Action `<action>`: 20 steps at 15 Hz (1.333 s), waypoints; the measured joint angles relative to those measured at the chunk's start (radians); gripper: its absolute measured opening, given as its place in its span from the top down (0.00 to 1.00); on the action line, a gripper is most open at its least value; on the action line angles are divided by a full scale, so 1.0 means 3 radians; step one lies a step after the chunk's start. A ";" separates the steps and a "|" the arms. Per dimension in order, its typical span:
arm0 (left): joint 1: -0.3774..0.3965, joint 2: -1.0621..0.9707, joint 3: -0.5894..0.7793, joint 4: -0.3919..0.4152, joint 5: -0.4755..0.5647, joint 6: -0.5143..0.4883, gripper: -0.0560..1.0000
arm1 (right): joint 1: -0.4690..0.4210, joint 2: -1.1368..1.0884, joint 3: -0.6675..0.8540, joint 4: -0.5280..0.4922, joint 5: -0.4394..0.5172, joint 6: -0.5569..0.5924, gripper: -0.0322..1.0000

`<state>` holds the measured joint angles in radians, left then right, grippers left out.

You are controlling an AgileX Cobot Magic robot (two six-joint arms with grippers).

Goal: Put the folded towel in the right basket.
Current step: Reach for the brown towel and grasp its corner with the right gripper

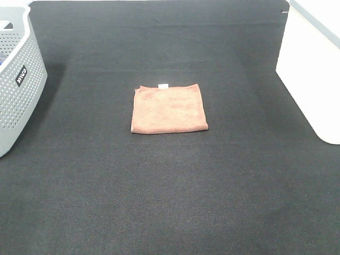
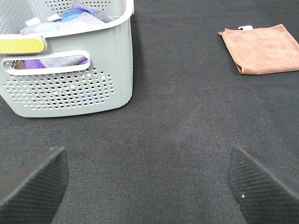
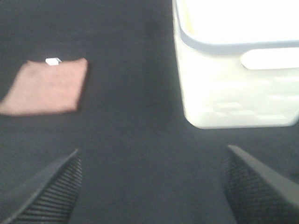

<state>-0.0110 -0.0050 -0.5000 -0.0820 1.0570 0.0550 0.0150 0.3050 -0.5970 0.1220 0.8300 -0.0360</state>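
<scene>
The folded towel (image 1: 169, 108), reddish-brown with a small white tag on its far edge, lies flat on the black mat in the middle of the exterior view. It also shows in the left wrist view (image 2: 262, 49) and in the right wrist view (image 3: 46, 87). The right basket (image 1: 313, 74), a white plastic bin, stands at the right edge; it also shows in the right wrist view (image 3: 238, 79). Neither arm shows in the exterior view. My left gripper (image 2: 147, 186) is open and empty over bare mat. My right gripper (image 3: 152, 186) is open and empty, back from the towel and the white bin.
A grey hole-patterned basket (image 1: 18, 79) with a black label stands at the left edge, and the left wrist view (image 2: 70, 88) shows it holds several cloths. The black mat (image 1: 170, 196) covers the table.
</scene>
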 joint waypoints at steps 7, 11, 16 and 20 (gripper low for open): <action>0.0000 0.0000 0.0000 0.0000 0.0000 0.0000 0.12 | 0.0000 0.1900 -0.1073 0.0387 -0.0433 -0.0380 0.23; 0.0000 0.0000 0.0000 0.0000 0.0000 0.0000 0.12 | 0.0000 0.2843 -0.1717 0.0693 -0.0273 -0.0660 0.23; 0.0000 0.0000 0.0000 0.0000 0.0000 0.0000 0.12 | 0.0200 0.3717 -0.2310 0.0753 0.0027 -0.0723 0.25; 0.0000 0.0000 0.0000 0.0000 0.0000 0.0000 0.12 | 0.0700 0.4380 -0.2667 0.0680 0.0027 -0.0720 0.25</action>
<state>-0.0110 -0.0050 -0.5000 -0.0820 1.0570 0.0550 0.2250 1.6190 -1.3970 0.3260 0.8380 -0.2520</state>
